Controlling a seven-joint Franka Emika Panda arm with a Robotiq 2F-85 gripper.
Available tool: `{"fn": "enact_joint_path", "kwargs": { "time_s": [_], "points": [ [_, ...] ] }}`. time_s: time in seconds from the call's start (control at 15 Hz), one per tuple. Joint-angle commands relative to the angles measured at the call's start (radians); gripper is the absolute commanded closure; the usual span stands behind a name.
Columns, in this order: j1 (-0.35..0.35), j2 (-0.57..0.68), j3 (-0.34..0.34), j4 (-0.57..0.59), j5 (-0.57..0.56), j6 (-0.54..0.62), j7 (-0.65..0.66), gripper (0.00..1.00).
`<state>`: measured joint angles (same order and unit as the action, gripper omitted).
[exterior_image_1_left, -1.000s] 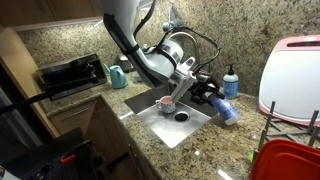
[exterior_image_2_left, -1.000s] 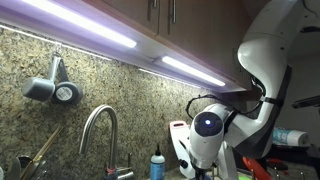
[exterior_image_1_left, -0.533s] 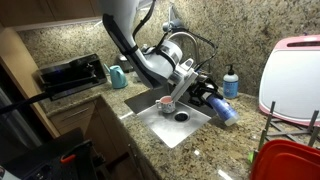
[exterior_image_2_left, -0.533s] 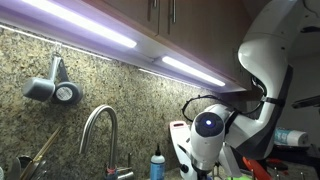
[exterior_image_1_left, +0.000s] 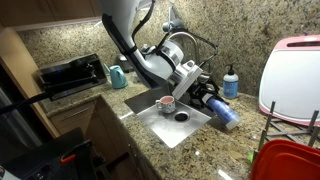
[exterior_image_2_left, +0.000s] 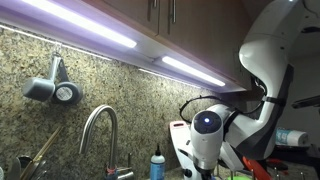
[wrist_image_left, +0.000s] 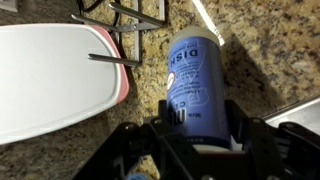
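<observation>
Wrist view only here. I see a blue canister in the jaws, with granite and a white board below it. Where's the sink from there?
Observer: In an exterior view the blue canister hangs tilted by the edge of the sink, on the side toward the white board.
Operator: Anything in the sink?
Observer: A pinkish cup sits in it, next to the drain.
Operator: What's behind the arm?
Observer: A soap bottle stands by the granite wall, apart from the canister.
</observation>
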<state>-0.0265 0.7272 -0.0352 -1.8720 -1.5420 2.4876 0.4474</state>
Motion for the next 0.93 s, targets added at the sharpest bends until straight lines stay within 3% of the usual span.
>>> {"fn": "enact_joint_path", "kwargs": {
  "time_s": [0.0, 0.47, 0.87],
  "points": [
    [-0.023, -0.037, 0.015, -0.045, 0.051, 0.002, -0.133, 0.67],
    [-0.018, -0.038, 0.011, -0.048, 0.158, -0.039, -0.350, 0.67],
    [0.023, -0.039, -0.010, -0.041, 0.183, -0.168, -0.332, 0.67]
  ]
}}
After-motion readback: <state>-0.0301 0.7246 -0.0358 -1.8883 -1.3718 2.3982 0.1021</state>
